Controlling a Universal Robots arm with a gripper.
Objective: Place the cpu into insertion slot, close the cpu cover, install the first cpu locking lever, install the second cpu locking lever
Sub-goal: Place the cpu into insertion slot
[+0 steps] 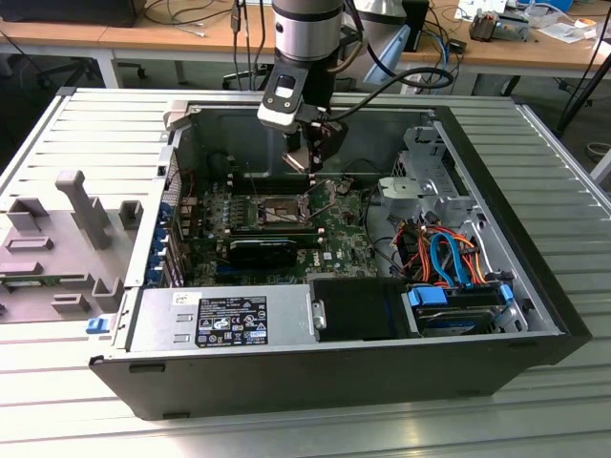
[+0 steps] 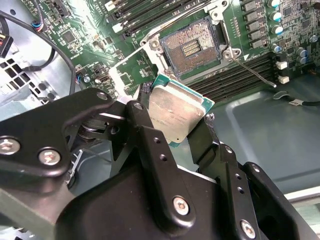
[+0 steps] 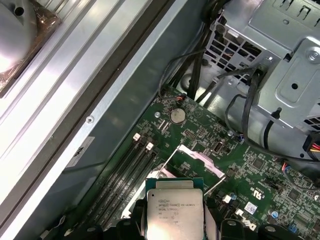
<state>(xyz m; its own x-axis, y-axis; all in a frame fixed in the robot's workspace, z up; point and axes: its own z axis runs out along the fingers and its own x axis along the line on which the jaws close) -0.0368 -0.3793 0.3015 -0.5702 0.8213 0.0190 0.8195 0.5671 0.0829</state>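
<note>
**CPU in my grip, socket lying bare**

My tool is clamped on the cpu, a black finger on each of two opposite edges, and the chip's silvery lid faces the second wrist view. I hold it clear of the motherboard and apart from the insertion slot, whose contacts lie uncovered. The cpu cover stands swung open at the slot's edge. One locking lever is unlatched and angles out over the memory slots. In the exterior view my tool hangs inside the open computer case, above the motherboard.
</note>
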